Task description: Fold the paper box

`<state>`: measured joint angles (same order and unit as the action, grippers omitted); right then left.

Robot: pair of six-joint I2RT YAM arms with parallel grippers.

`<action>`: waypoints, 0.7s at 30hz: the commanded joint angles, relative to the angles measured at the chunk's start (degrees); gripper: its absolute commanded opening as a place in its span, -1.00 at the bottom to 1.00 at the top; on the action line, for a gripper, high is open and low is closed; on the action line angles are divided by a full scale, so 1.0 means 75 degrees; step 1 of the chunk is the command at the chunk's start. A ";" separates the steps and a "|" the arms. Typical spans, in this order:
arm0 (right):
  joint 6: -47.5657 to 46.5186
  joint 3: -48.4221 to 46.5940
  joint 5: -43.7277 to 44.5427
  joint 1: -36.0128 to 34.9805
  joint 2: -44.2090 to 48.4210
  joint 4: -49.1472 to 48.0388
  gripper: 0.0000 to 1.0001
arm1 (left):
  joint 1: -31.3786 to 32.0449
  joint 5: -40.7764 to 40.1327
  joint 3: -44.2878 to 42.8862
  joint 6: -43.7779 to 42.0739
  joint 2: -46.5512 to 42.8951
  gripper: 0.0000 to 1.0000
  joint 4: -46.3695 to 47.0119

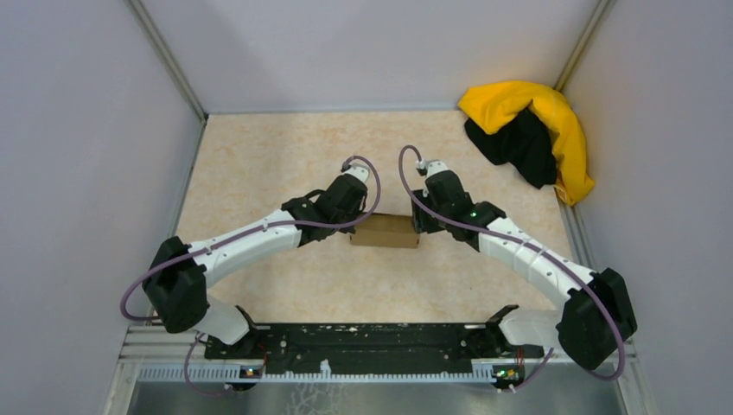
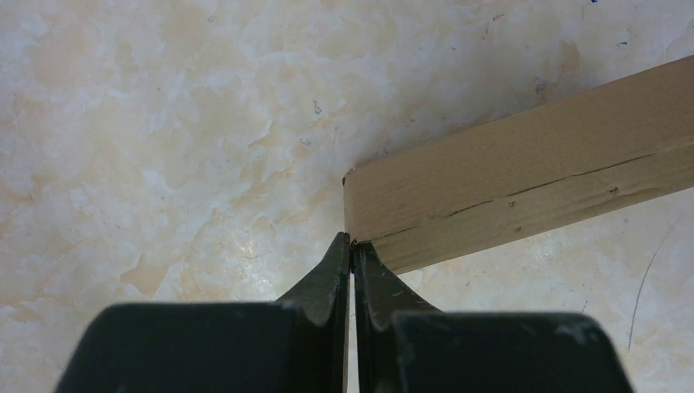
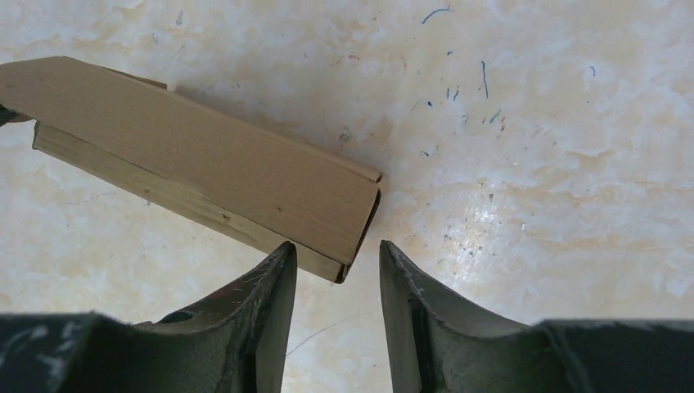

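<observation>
The paper box (image 1: 385,231) lies in the middle of the table as a small closed brown cardboard block. My left gripper (image 1: 357,225) is at its left end and my right gripper (image 1: 421,226) at its right end. In the left wrist view the left gripper (image 2: 352,244) is shut, its tips touching the near corner of the box (image 2: 524,188). In the right wrist view the right gripper (image 3: 335,250) is open. The near end corner of the box (image 3: 205,172) sits just ahead of the gap between its fingers, and nothing is held.
A yellow-and-black cloth heap (image 1: 532,138) lies in the back right corner against the wall. Grey walls close the table on three sides. The black mounting rail (image 1: 363,346) runs along the near edge.
</observation>
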<state>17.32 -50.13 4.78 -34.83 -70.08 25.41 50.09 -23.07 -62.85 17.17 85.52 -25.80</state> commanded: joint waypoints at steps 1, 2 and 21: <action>0.0119 -0.0187 0.0295 -0.0122 0.0386 0.0034 -0.15 | -0.0053 0.0151 0.0054 0.0110 -0.0007 -0.89 0.0238; 0.0120 -0.0165 0.0316 -0.0125 0.0452 0.0074 -0.14 | -0.0056 0.0166 0.0062 0.0113 -0.0006 -0.89 0.0241; 0.0150 0.0552 0.0476 -0.1303 0.1302 -0.1049 -0.79 | -0.0086 0.0318 -0.0104 0.0178 0.0119 -0.89 0.0112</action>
<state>18.17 -46.37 7.20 -42.39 -58.30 23.16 49.71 -21.54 -62.78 17.58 85.95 -25.71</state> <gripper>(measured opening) 0.112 0.059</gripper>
